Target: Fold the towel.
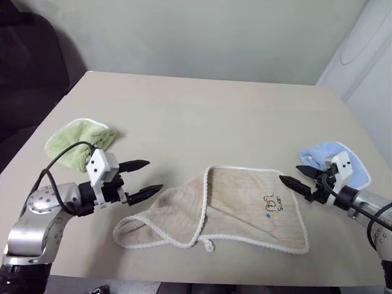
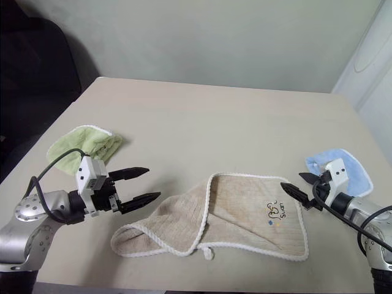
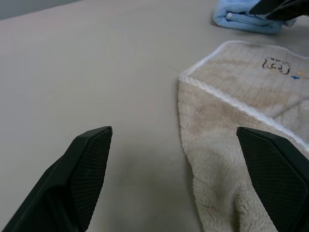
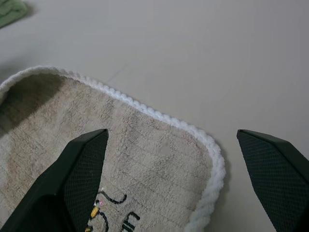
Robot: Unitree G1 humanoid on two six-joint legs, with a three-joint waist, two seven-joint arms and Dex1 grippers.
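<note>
The towel (image 1: 233,208) lies crumpled on the table (image 1: 202,116), its left part bunched. The left gripper (image 1: 144,177) and the right gripper (image 1: 293,177), both open and empty, flank the towel. A grip on the bunched layers could drag the towel crooked.

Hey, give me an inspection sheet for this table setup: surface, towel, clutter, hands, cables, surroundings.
Surface: beige table, bare across the far half.
Job's things: tan towel near the front edge, partly folded, left end bunched, white loop at its front hem, embroidered mark face up.
Clutter: green cloth at the left, blue cloth at the right.
Hands: left hand open, beside the towel's left end; right hand open, by the towel's right end; neither holds anything.
Cables: black cable looping over the left arm; another along the right arm.
Surroundings: pale wall behind, dark chair at far left.
</note>
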